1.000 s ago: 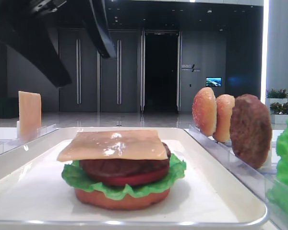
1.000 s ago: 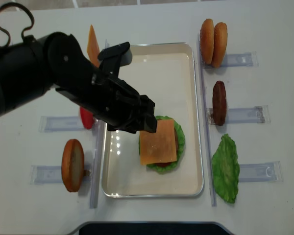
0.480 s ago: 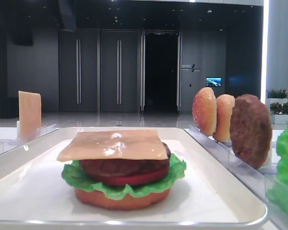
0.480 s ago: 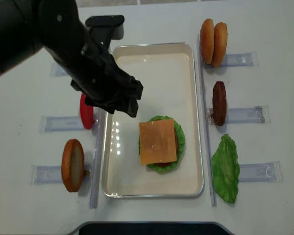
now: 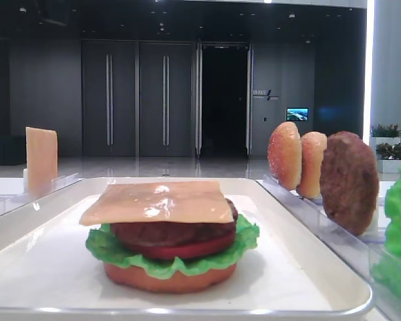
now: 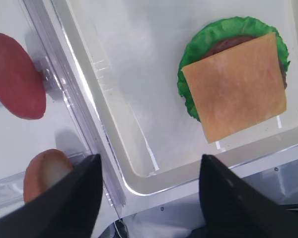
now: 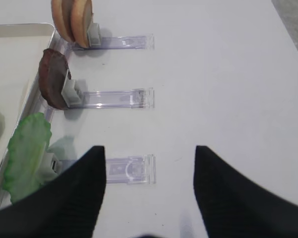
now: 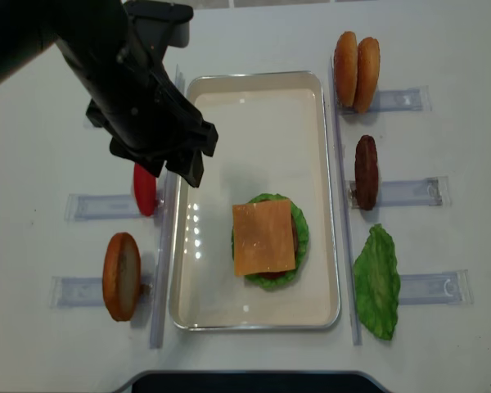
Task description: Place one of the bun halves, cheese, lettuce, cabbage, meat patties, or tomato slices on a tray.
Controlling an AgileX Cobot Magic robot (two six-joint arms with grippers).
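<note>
Left gripper (image 6: 148, 198): jaws spread wide, nothing between them; hung over the left rim of the tray, clear of the stack.
Right gripper (image 7: 146, 183): fingers well apart, empty, above bare table beside the right-hand racks.
Tray (image 8: 270, 98): white, rounded corners, lay between two rows of clear racks (image 8: 405, 192).
Stack on tray: one flat bun half (image 5: 167, 277) at the bottom, then lettuce (image 5: 244, 237), a tomato slice (image 5: 180, 251), one meat patty (image 5: 170, 232), and cheese (image 8: 263, 237) flat on top, slightly skewed.
Cheese count: two seen; the second slice (image 5: 41, 159) stood upright in a rack far left, hidden by the arm in the overhead view.
Bun halves outside the tray: three; two (image 8: 356, 71) on edge side by side at the far right, one (image 8: 121, 276) on edge at the near left.
Patties: two; the spare (image 8: 366, 172) stood on edge in the middle right rack.
Lettuce: two; the spare leaf (image 8: 377, 281) lay at the near right, just beside the tray.
Tomato: two; the spare (image 8: 145, 190) stood on edge left of the tray, partly covered by the left arm (image 8: 106, 57).
Obstruction: the dark arm masked the upper-left racks.
</note>
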